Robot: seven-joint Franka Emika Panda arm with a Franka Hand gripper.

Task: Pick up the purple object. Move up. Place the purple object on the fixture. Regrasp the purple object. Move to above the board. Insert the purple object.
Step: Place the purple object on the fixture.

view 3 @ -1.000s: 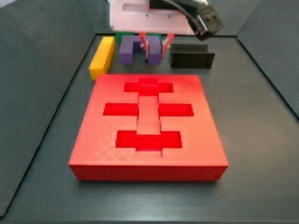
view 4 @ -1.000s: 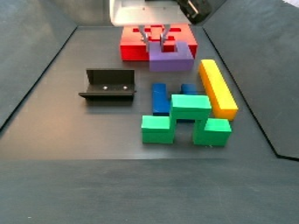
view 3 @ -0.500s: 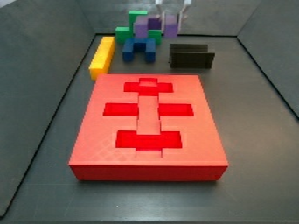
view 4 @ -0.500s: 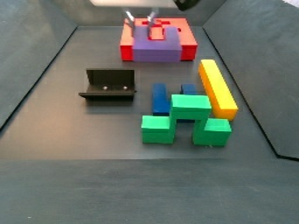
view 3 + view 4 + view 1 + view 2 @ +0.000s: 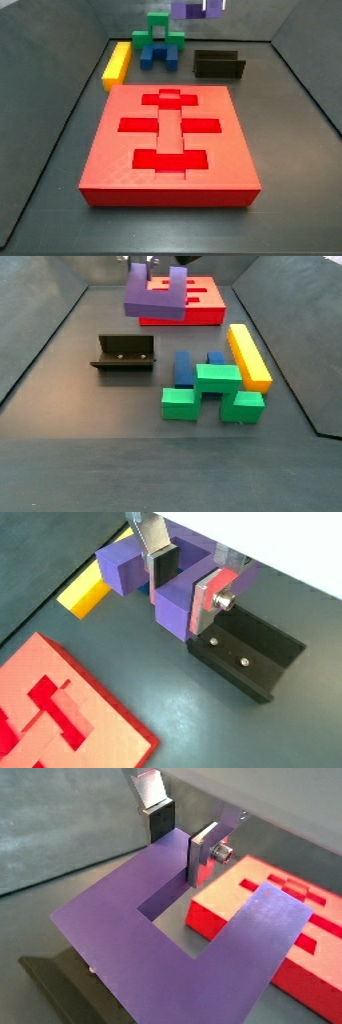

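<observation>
The gripper (image 5: 185, 584) is shut on the purple object (image 5: 171, 600), a U-shaped block. Its silver fingers (image 5: 203, 856) clamp one thick wall of the U, as both wrist views show. The purple object (image 5: 158, 294) hangs in the air well above the floor, and in a side view it shows at the frame's top edge. The black fixture (image 5: 127, 354) stands on the floor below and beside it, and also shows in a wrist view (image 5: 247, 657). The red board (image 5: 170, 140) with its cross-shaped recesses lies flat.
A yellow bar (image 5: 249, 356) lies beside a cluster of green blocks (image 5: 211, 391) and a blue block (image 5: 183, 366). The same yellow bar (image 5: 118, 62) and the cluster (image 5: 163, 40) stand behind the board. Dark walls enclose the floor.
The gripper has risen with the purple object, lifting it off the floor beside the blue and green blocks to the top of the side views.
</observation>
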